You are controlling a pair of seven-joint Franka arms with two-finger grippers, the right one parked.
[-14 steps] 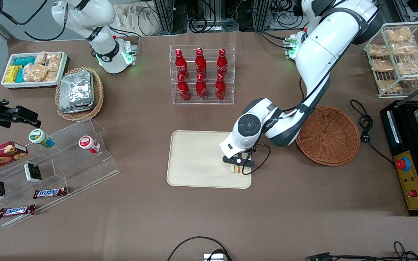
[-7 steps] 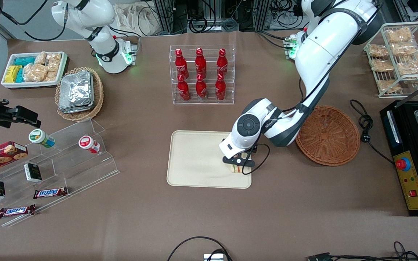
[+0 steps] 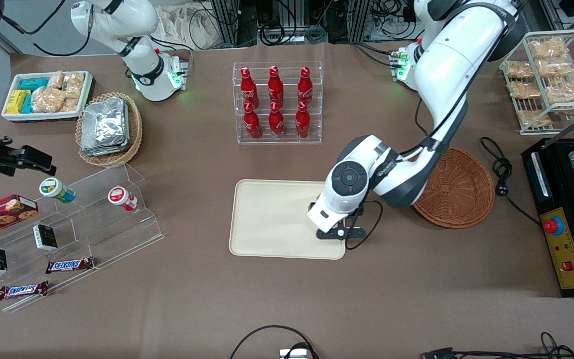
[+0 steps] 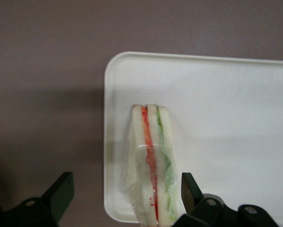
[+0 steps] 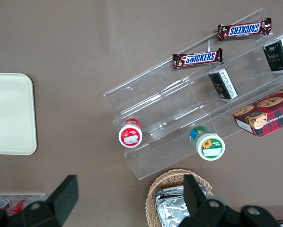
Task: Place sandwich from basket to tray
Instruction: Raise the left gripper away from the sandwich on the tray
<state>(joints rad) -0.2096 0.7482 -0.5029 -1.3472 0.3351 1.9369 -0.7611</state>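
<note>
Sandwich (image 4: pixel 152 165): triangular white-bread wedge with a red-orange layer and a green layer, stood on edge on the tray, close to the tray's rounded corner toward the working arm's end; hidden under the wrist in the front view.
Tray (image 3: pixel 267 219): cream rectangular tray with a low rim, at the table's middle, at about 6 o'clock from the bottle rack.
Basket (image 3: pixel 459 192): round reddish-brown wicker, at about 3 o'clock from the tray, partly covered by the left arm; no sandwich seen in its visible part.
Gripper (image 3: pixel 339 232): left arm's, above the tray's corner nearest the basket, directly over the sandwich.
Fingers (image 4: pixel 61 191): spread wide, one to each side of the sandwich, neither touching it; it was just released.
Bottle rack (image 3: pixel 277 102): clear acrylic, six red bottles in two rows, at 12 o'clock from the tray.
Foil-packet basket (image 3: pixel 110 127): lighter wicker, toward the parked arm's end.
Acrylic steps (image 3: pixel 75 229): clear tiers with two cups, small boxes and chocolate bars, toward the parked arm's end.
</note>
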